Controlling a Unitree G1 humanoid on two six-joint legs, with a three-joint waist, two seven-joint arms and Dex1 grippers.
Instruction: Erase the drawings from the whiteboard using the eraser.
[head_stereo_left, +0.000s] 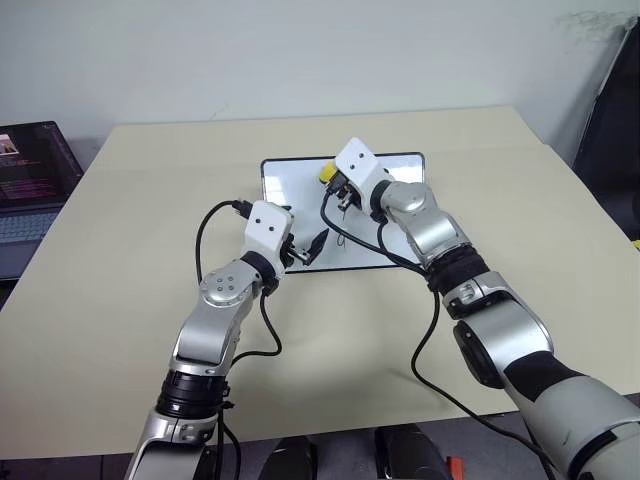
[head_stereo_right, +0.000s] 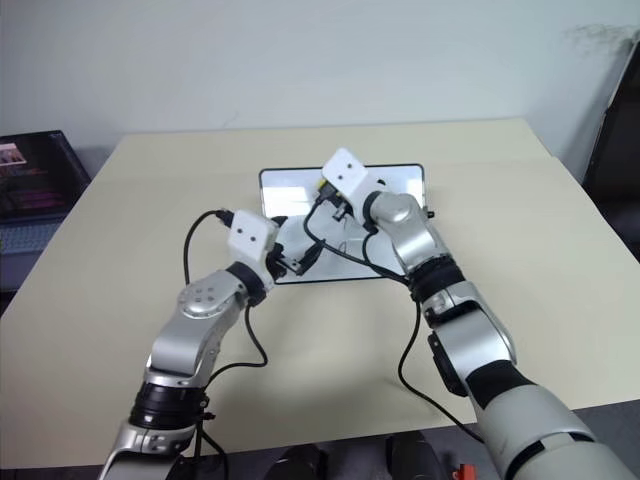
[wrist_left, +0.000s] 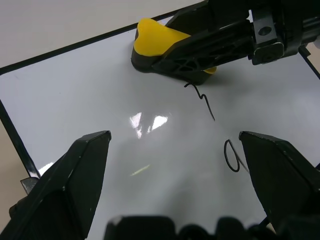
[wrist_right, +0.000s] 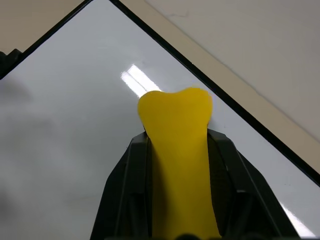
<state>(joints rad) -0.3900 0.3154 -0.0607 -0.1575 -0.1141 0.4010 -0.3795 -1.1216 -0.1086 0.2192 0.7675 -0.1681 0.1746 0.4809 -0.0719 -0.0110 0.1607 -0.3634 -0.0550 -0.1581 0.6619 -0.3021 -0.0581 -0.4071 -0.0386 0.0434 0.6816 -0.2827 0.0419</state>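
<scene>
Pointing toward whiteboard's (wrist_right: 65, 125) far edge: eraser (wrist_right: 177, 145).

The two head views look forward and down from above the robot's arms onto the beige rectangular tabletop (head_stereo_left: 130, 250), far enough back to take in its far edge and the pale wall behind. Both share the small glossy white board with a thin black frame (head_stereo_left: 400, 168) at centre.

The left wrist view looks along the left claw (wrist_left: 175, 165) from close above the board, facing the small yellow block with a dark underside (wrist_left: 155, 37) and thin dark handwritten marks (wrist_left: 204, 100).

The right wrist view sits closer still, looking along the right claw (wrist_right: 177, 150) over the same block to the board's framed edge and the tabletop beyond.
</scene>
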